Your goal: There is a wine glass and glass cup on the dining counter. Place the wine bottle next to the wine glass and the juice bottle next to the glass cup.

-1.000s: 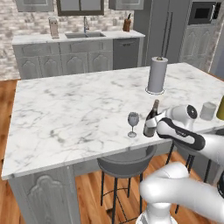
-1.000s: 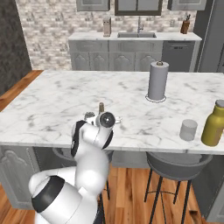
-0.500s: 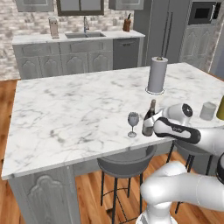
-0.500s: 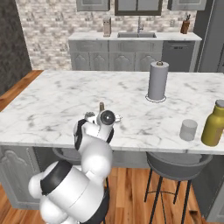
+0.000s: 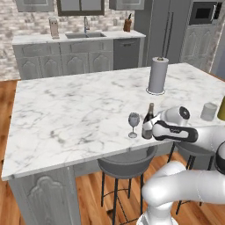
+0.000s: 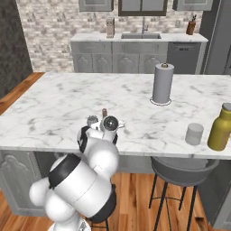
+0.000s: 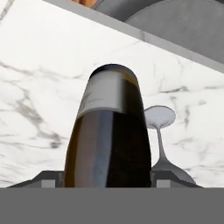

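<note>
The dark wine bottle point(image 5: 150, 118) stands upright on the dining counter point(image 5: 74, 110), just right of the clear stemmed wine glass point(image 5: 133, 124) and a small gap away from it. My gripper point(image 5: 146, 130) is shut on the bottle's upper body. In the hand view the wine bottle point(image 7: 109, 135) sits between both fingertips point(image 7: 50, 179), with the wine glass point(image 7: 160, 131) beside it. The bottle's neck point(image 6: 104, 113) and the glass point(image 6: 92, 121) peek over my arm. The grey glass cup point(image 6: 195, 134) and the yellow juice bottle point(image 6: 221, 127) stand together at the counter's right end.
A tall grey paper towel roll point(image 5: 158, 74) stands on the counter behind the bottle. Grey bar stools point(image 5: 127, 165) are tucked under the near edge. The sink counter point(image 5: 83, 37) runs along the back wall.
The gripper has carried the wine bottle a little to the left and down, closer to the wine glass. The cup and the juice bottle have not moved.
</note>
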